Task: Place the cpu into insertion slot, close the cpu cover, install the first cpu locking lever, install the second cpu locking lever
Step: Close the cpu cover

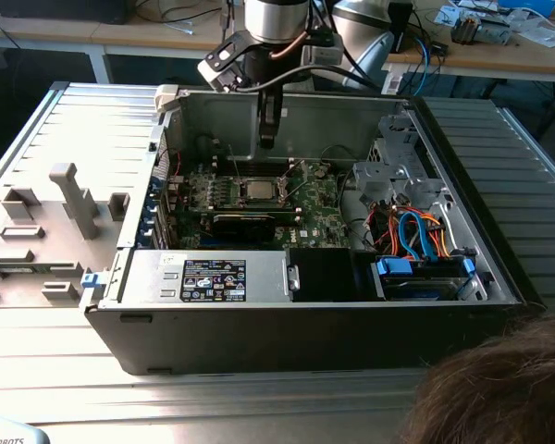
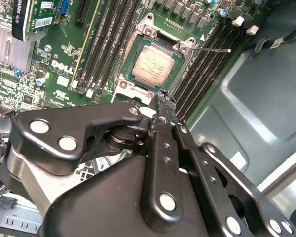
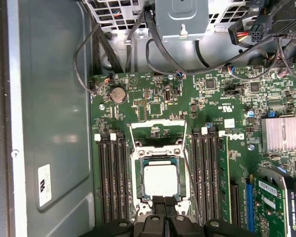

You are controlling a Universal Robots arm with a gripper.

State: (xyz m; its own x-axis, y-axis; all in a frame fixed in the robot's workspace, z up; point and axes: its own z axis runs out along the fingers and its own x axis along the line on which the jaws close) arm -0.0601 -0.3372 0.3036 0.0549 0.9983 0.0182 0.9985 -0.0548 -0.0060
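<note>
Cpu [image 3: 161, 180] near, right below gripper [image 3: 165, 202], cpu cover [image 3: 158, 143] flipped up just past it; gripper pinched narrow, holding nthg.

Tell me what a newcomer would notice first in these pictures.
First, the open computer case lying on the ribbed metal table in the exterior view, its green motherboard bared. The black gripper hangs over the board, shut and empty. In both wrist views the silver-grey cpu sits in the insertion slot just beyond the gripper's tips, with the cpu cover tipped open.
</note>
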